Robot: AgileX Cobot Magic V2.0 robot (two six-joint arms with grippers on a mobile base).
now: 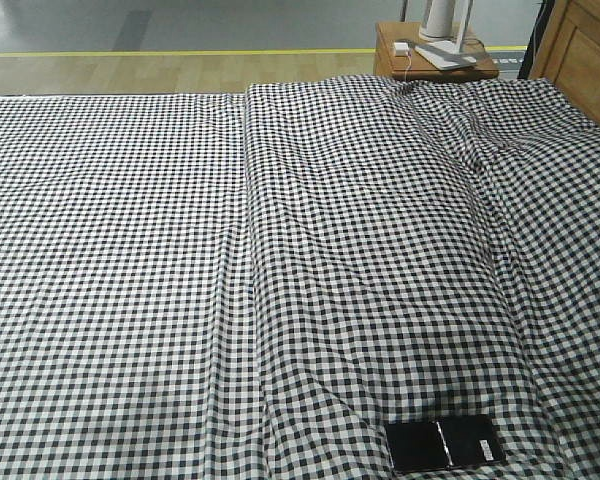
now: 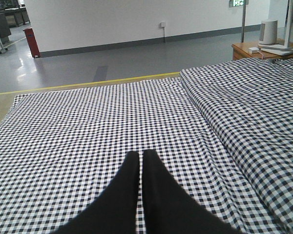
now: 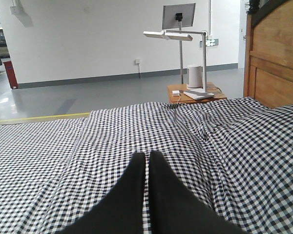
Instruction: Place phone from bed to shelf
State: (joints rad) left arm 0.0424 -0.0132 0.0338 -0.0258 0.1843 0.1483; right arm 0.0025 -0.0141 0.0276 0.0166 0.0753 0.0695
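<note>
The phone (image 1: 444,443), a glossy black slab with a seam across its middle and a small white sticker, lies flat on the bed (image 1: 180,250) near the front edge, right of centre. Black-and-white gingham covers the bed, with long creases. My left gripper (image 2: 140,155) is shut, its black fingers together above the checked fabric with nothing between them. My right gripper (image 3: 147,156) is also shut and empty over the bed (image 3: 136,131). Neither wrist view shows the phone. The shelf is out of view.
A small brown bedside table (image 1: 435,55) stands past the bed's far right corner, carrying a white lamp base (image 3: 195,75) and a small white box. A wooden headboard (image 3: 276,58) rises on the right. Grey floor with a yellow line (image 2: 88,84) lies beyond the bed.
</note>
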